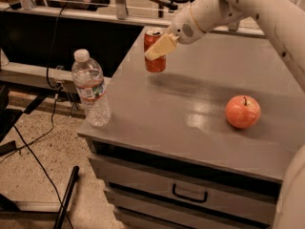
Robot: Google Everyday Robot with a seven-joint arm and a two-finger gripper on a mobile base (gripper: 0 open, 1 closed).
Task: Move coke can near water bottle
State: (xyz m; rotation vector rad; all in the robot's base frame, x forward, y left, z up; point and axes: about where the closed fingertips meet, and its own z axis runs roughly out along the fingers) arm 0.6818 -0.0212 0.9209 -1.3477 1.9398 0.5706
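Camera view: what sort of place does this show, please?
Probably a lab or workshop, not a home: a grey drawer cabinet serves as table, loose black cables run over the speckled floor, and the robot's gripper holds the coke can over the cabinet's far left corner.

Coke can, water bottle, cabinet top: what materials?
Coke can, held in the gripper near the top's far-left corner: likely aluminium, glossy red print, silver rim. Water bottle: clear ribbed plastic, white cap. Cabinet top: grey, semi-matte, soft glare; laminate or paint.
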